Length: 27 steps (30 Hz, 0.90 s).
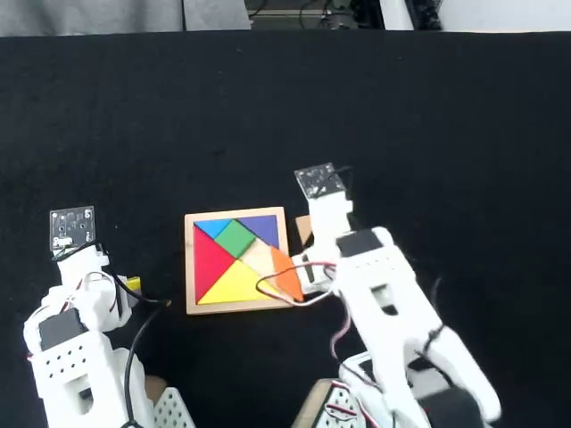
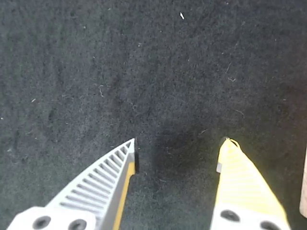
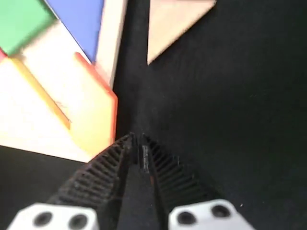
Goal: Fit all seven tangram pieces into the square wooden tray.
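The square wooden tray (image 1: 190, 267) lies at the table's middle, holding light blue (image 1: 211, 227), green (image 1: 235, 237), blue (image 1: 265, 227), red (image 1: 208, 259) and yellow (image 1: 234, 283) pieces. An orange piece (image 1: 286, 275) lies over the tray's right rim, partly outside; it also shows in the right wrist view (image 3: 93, 112). A tan triangle (image 1: 303, 229) (image 3: 175, 21) rests on the cloth just right of the tray. My right gripper (image 3: 139, 143) is shut, empty, just beside the orange piece's outer edge. My left gripper (image 2: 180, 148) hangs open over bare cloth left of the tray.
Black cloth covers the table, with wide free room behind and to both sides of the tray. The tray's rim (image 3: 112, 38) runs beside the blue piece (image 3: 76, 19). A cable (image 1: 143, 330) trails from the left arm toward the front edge.
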Tool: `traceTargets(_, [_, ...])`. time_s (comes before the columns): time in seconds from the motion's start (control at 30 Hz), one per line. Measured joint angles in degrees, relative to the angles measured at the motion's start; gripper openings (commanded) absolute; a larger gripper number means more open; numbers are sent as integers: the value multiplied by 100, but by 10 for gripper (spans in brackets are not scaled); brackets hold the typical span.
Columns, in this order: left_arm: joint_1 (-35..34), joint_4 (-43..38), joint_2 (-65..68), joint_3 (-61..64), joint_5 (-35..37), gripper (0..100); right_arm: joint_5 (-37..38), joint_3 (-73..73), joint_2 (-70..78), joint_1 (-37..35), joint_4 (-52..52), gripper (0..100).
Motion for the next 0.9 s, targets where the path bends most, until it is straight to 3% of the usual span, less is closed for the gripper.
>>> traceTargets(0.23, [0,0,0,0,0,270,9,-325,958,0,-44,11])
traceTargets(0.57, [0,0,0,0,0,270,-141,-334,1002,-510,-185,11])
traceTargets(0.9, [0,0,0,0,0,270,-404,-466,1002,-571,-316,11])
